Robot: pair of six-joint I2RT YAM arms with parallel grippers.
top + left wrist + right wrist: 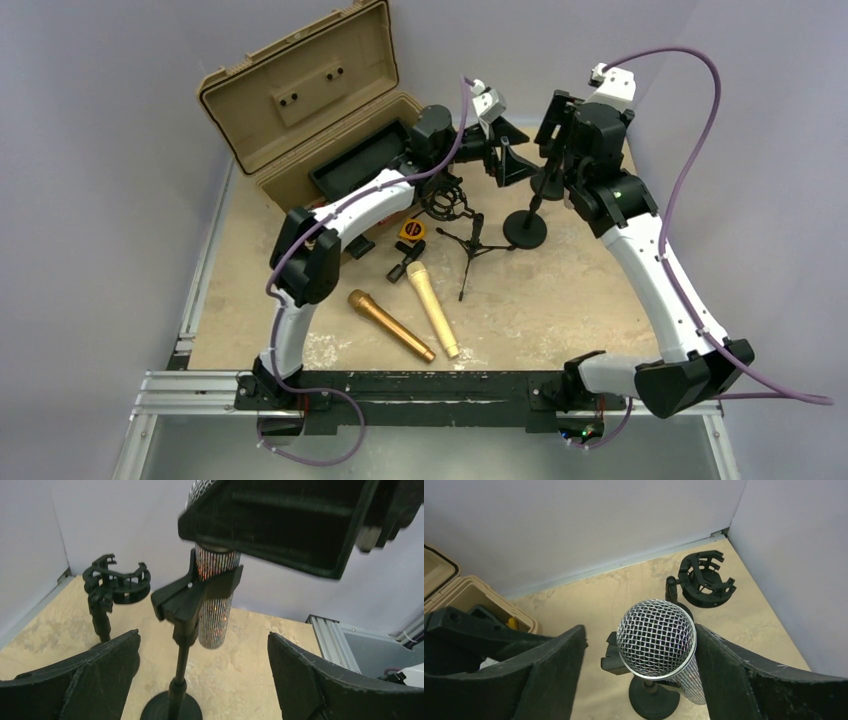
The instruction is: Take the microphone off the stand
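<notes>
A silver glitter microphone (215, 600) with a mesh head (656, 637) stands upright in the black clip (192, 597) of a round-based stand (526, 228). My right gripper (640, 645) is open and straddles the head from the side; its right finger (744, 675) is at the head's side, its left finger (539, 675) apart. In the top view this gripper (553, 135) hides the microphone. My left gripper (202, 642) is open and empty, high beside the stand, facing the pole (180, 675) and the microphone's lower end. It shows in the top view (505, 152) left of the stand.
An open tan case (310, 110) stands at the back left. A gold microphone (390, 325) and a cream microphone (432, 308) lie near the front. A tripod with shock mount (462, 235) stands mid-table. Another shock mount stand (704, 580) is near the back corner.
</notes>
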